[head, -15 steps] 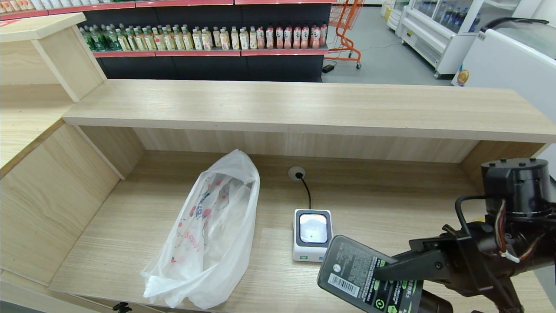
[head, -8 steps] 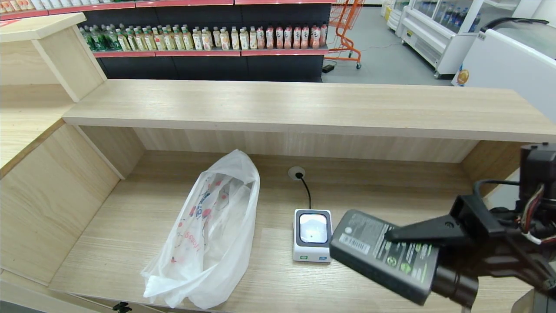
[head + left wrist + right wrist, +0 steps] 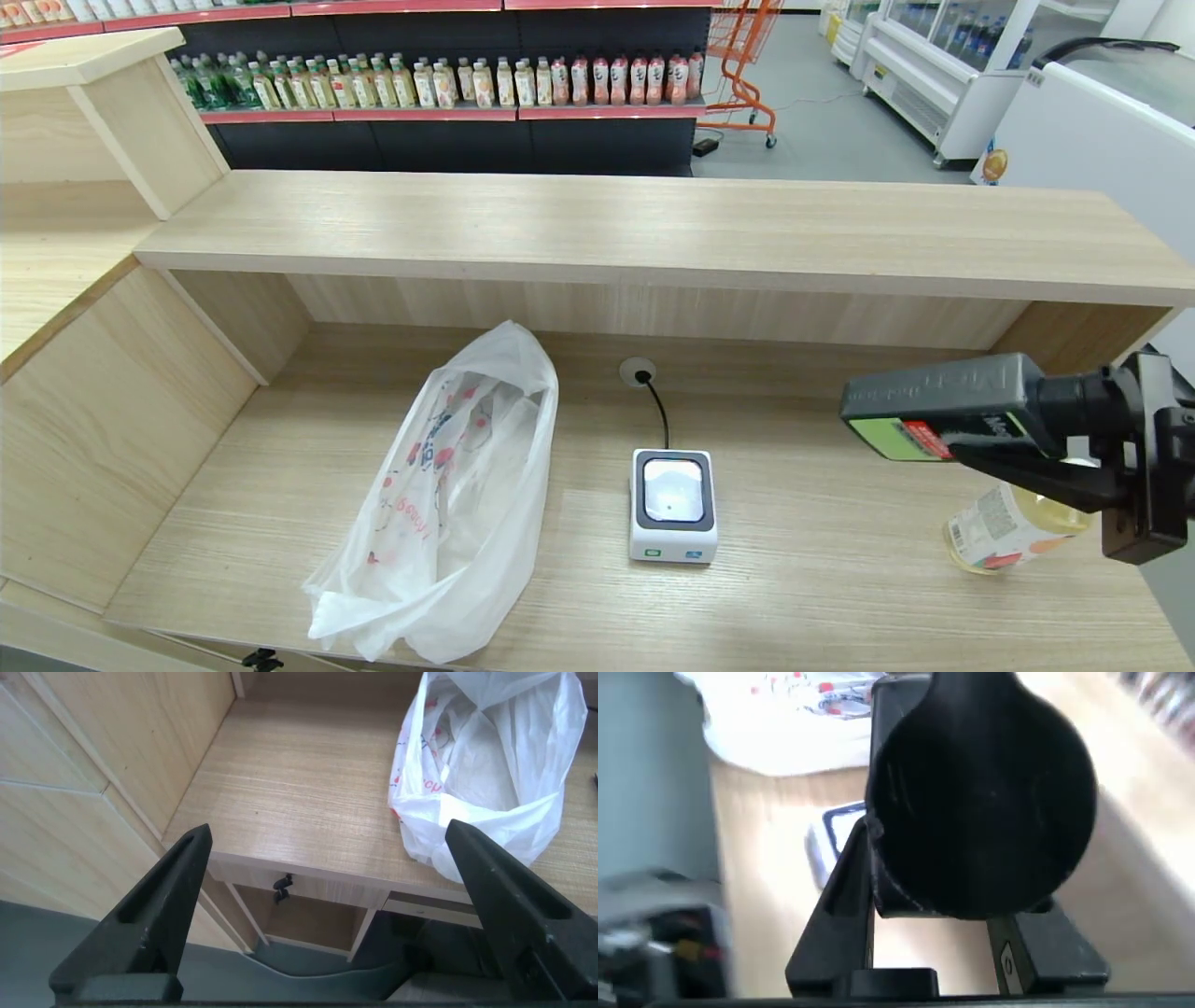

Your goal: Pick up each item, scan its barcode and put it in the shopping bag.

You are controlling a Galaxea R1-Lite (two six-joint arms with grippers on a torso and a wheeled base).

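left gripper (image 3: pixel 327 835): fingers (image 3: pixel 154 919) spread wide, nothing between them; hangs over the near edge of the counter (image 3: pixel 290 784).
bag (image 3: pixel 448 495): white plastic with red print, slumped on the counter. just ahead of the left gripper and off to one finger's side; well left of the right gripper.
scanner (image 3: pixel 673 504): small white box, dark window facing up, flat on the counter. sits between the bag and the right gripper, lower than that gripper and apart from it. a black cable (image 3: pixel 656 406) runs from its back to a hole in the counter.
black bottle (image 3: pixel 934 401): in the air, on its side, clear of the counter. cap end toward the right gripper's wrist, other end pointing to the scanner's side. green and red label on its lower face.
right gripper (image 3: pixel 1004 448): clamped on the black bottle, one finger (image 3: pixel 1036 471) showing under it. right wrist view: a round dark end of the bottle (image 3: pixel 980 803) sits between both fingers.
clear bottle (image 3: pixel 1004 527): yellowish liquid, on the counter just below the right gripper, partly hidden by it; standing or lying, cannot tell.
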